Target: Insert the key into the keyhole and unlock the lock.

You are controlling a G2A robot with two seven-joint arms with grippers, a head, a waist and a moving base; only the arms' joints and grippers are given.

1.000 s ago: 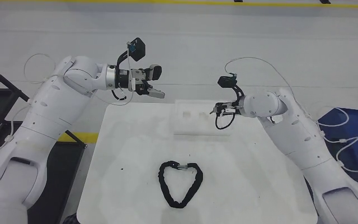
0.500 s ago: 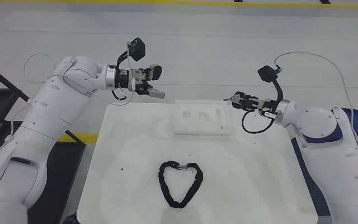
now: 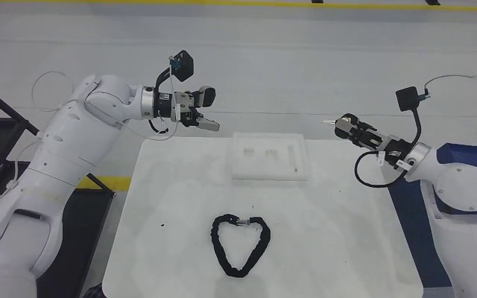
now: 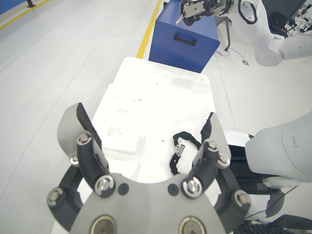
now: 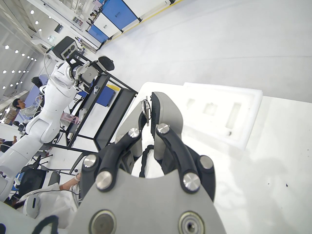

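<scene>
A black chain lock point(image 3: 240, 244) lies in a loop on the white table point(image 3: 335, 238), its metal cylinder point(image 3: 237, 220) at the top of the loop. My right gripper point(image 3: 340, 126) hangs above the table's back right corner, shut on a small silver key point(image 3: 329, 121); up close the key point(image 5: 146, 109) sits pinched at the fingertips. My left gripper point(image 3: 206, 121) hovers past the table's back left edge, open and holding nothing. From its wrist the lock point(image 4: 180, 147) lies between the open fingers point(image 4: 82, 120), well below them.
A white foam tray point(image 3: 270, 156) with several recesses sits at the back middle of the table. A blue cabinet point(image 4: 182, 42) stands on the floor beyond the right side. A black frame stand point(image 5: 109, 113) stands off the left side.
My right arm has swung from over the foam tray out to the right, carrying the key away from the tray. The left arm and the lock have stayed put.
</scene>
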